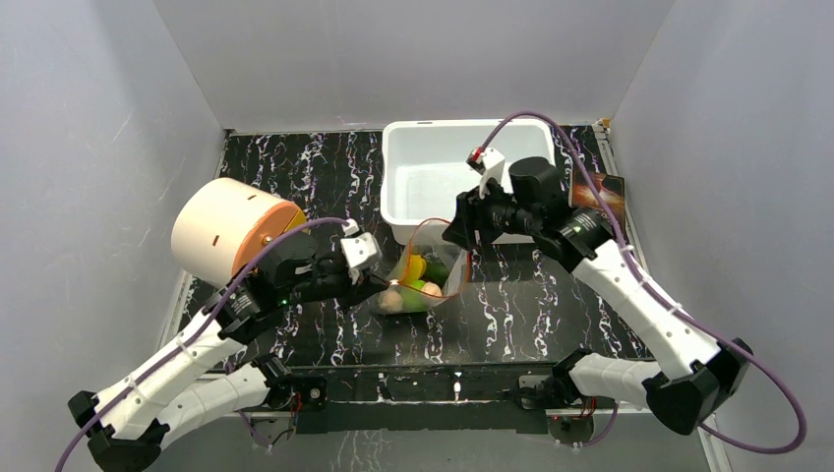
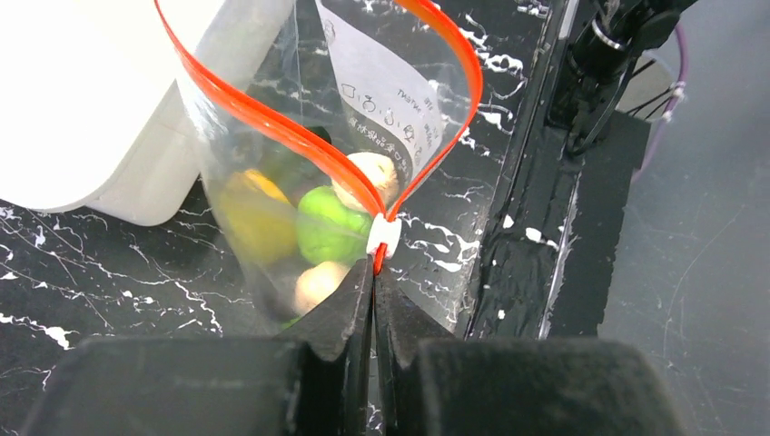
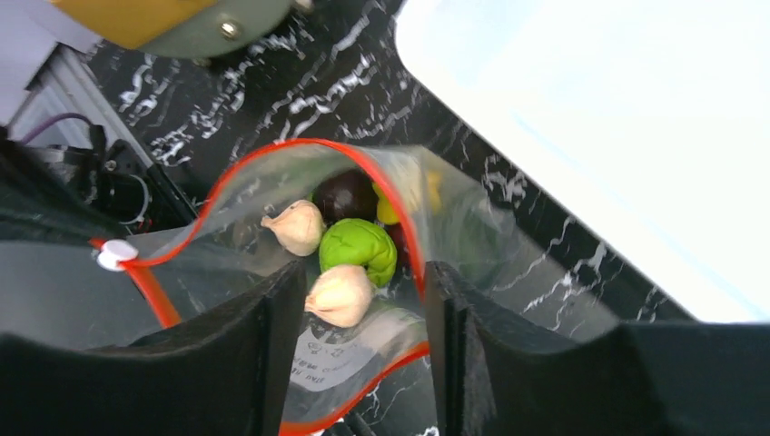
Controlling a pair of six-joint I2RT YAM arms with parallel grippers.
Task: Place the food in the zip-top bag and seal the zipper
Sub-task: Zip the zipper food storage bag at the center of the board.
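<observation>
Centrally on the black marbled table (image 1: pixel 551 295), the zip-top bag (image 1: pixel 430 264) stands just in front of the white tub (image 1: pixel 393 177), with its mouth gaping in a wide loop.

The left gripper (image 2: pixel 373 272) has its fingers (image 2: pixel 340 313) pressed together on the zipper (image 2: pixel 272 123). They pinch the strip at the mouth's near corner, directly below the white slider (image 2: pixel 383 234).

The right gripper (image 3: pixel 363 272) has its fingers (image 3: pixel 272 350) spread apart. The labelled near wall of the bag and a stretch of the red-orange rim lie between them. Whether either pad touches the plastic cannot be told.

Inside the bag lie the following:
- the lime (image 3: pixel 357 250), flanked by two garlic bulbs (image 3: pixel 295 225)
- the dark purple-brown fruit (image 3: pixel 345 193) behind them
- the mango piece (image 2: pixel 250 213), blurred by the crinkled wall

A dark green shape behind the lime, seen from the left wrist, is too smeared to name.

From overhead, both grippers' tips are hidden against the bag, and the contents merge into green and beige patches. The label (image 2: pixel 390 91) carries print too small to read.
</observation>
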